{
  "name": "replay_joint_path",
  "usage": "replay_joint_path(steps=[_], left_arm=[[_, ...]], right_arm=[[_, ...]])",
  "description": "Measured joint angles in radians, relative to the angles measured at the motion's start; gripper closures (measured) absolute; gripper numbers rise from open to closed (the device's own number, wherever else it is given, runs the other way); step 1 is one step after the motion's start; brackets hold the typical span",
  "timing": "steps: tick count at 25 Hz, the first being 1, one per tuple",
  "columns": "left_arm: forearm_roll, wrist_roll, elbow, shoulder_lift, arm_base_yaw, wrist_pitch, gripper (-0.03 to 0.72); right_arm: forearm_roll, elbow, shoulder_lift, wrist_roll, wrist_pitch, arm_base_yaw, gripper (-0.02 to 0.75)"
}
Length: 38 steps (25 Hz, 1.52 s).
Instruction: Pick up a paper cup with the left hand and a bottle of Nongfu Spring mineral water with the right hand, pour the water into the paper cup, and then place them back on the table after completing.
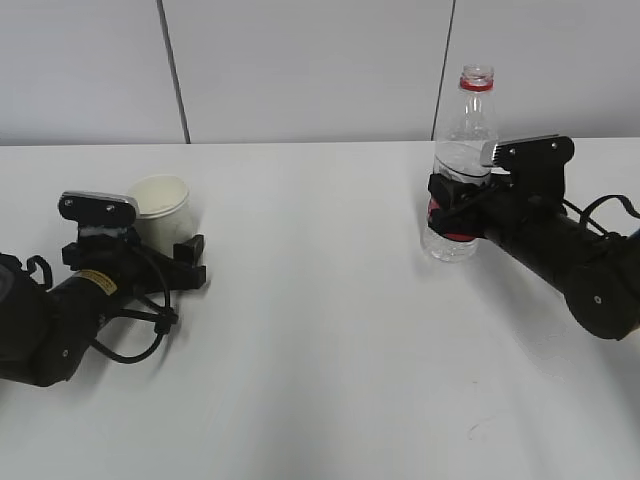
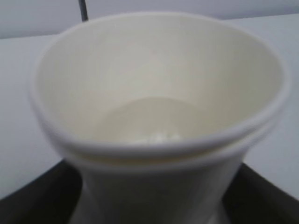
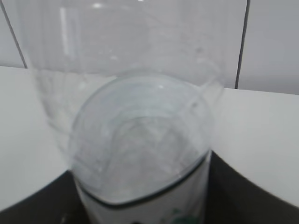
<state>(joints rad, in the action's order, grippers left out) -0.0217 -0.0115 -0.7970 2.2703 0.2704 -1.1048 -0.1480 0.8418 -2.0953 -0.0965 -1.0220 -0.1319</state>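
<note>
The cream-white paper cup (image 1: 160,198) stands at the left of the white table (image 1: 320,330). My left gripper (image 1: 172,250) is opening around its lower wall. In the left wrist view the cup (image 2: 159,93) fills the frame, looks empty, and sits between open dark fingers (image 2: 28,203). The clear mineral water bottle (image 1: 466,130) is uncapped, with a red ring at its neck, and stands at the right. My right gripper (image 1: 455,212) is shut on its labelled middle. In the right wrist view the bottle (image 3: 140,140) sits between dark fingers (image 3: 254,198).
A grey panelled wall (image 1: 300,70) runs behind the table's far edge. The left arm's loose cable (image 1: 130,335) lies on the table by the arm.
</note>
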Motion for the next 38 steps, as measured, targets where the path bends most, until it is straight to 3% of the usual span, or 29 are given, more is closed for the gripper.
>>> replay_joint_path(steps=[3,9,25,32,38], left_arm=[[-0.037,0.0,0.0,0.0,-0.002,0.002,0.031],[-0.003,0.0,0.035,-0.004,0.014,-0.03,0.048],[-0.055,0.0,0.315,-0.196,0.026,-0.036,0.083],[-0.002,0.0,0.331,-0.233,0.026,-0.037,0.095],[0.022,0.0,0.331,-0.239,0.026,-0.038,0.098]], right_arm=[[0.0,0.0,0.0,0.0,0.0,0.0,0.368],[0.0,0.0,0.0,0.0,0.0,0.0,0.369],[0.0,0.0,-0.016,0.0,-0.008,0.0,0.37],[0.0,0.0,-0.029,0.0,-0.03,0.0,0.37],[0.002,0.006,-0.091,0.0,-0.142,0.0,0.37]])
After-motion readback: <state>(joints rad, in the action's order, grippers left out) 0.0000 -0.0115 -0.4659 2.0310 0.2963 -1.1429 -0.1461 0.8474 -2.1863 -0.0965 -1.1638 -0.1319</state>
